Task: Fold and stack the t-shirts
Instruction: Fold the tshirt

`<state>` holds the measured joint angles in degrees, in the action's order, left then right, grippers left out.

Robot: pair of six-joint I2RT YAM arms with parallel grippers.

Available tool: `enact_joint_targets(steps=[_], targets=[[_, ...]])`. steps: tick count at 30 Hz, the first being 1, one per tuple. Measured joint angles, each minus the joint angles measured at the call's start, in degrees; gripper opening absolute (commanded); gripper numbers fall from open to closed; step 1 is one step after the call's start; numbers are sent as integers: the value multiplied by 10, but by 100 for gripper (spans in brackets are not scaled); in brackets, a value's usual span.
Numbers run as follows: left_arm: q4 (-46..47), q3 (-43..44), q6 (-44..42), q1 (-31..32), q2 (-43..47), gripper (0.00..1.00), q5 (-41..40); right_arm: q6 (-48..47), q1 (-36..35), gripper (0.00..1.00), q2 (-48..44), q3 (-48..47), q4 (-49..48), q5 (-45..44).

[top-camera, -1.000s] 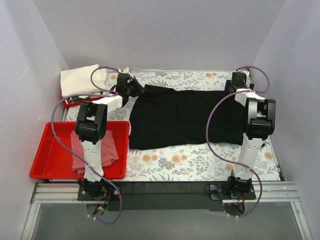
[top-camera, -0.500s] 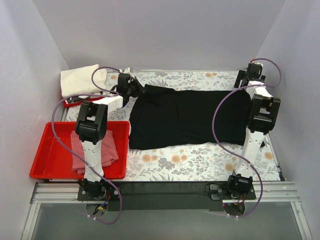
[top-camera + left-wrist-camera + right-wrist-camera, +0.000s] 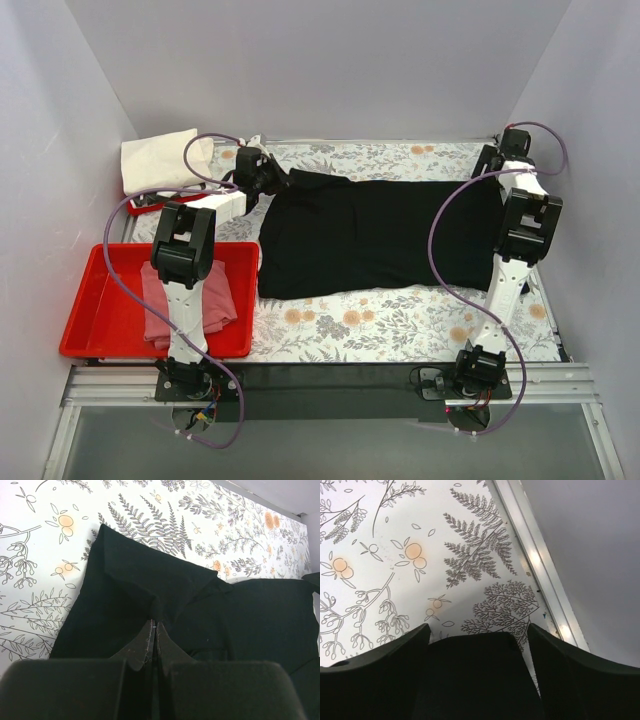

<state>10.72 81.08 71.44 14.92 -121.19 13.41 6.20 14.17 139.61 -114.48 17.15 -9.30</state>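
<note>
A black t-shirt point(image 3: 370, 235) lies spread across the middle of the floral table. My left gripper point(image 3: 272, 180) is at its far-left corner, shut on a pinch of the black cloth point(image 3: 125, 580), which tents up to the closed jaws point(image 3: 154, 625). My right gripper point(image 3: 494, 170) is open at the shirt's far-right corner. That corner point(image 3: 475, 665) sits between the fingers with a gap on each side. A dusty pink t-shirt point(image 3: 226, 300) lies folded in the red tray point(image 3: 95, 300). A cream-white t-shirt point(image 3: 155, 160) lies at the far left.
A metal rail point(image 3: 540, 565) and the grey side wall run close to the right gripper. A second red tray point(image 3: 165, 203) shows under the cream-white shirt. Purple cables loop over both arms. White walls enclose the table on three sides.
My right gripper has moved right and back from over the shirt to its far-right corner, and its jaws have narrowed a little. The left gripper has stayed shut in place.
</note>
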Motion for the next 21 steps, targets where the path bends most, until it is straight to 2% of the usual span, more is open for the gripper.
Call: enact_joint_targets(steps=[1,5,12,15,16,18,21], targets=[[0,0,0,0,0,0,0,0,2,61,0,0,0,1],[-1,0,-1,3,0,0,0,4,5,46,-5,9,-2,0],[-5,0,-3,8,0,0,0,12,5,40,-32,49,1,-12],[-7,0,-3,9,0,0,-1,12,6,22,-46,67,9,-17],[-8,0,-4,9,0,0,-2,12,7,11,-50,72,10,-21],[-9,0,-5,10,0,0,-3,13,7,3,-53,78,10,-26],[-9,0,-5,10,0,0,-5,16,7,1,-57,83,9,-30]])
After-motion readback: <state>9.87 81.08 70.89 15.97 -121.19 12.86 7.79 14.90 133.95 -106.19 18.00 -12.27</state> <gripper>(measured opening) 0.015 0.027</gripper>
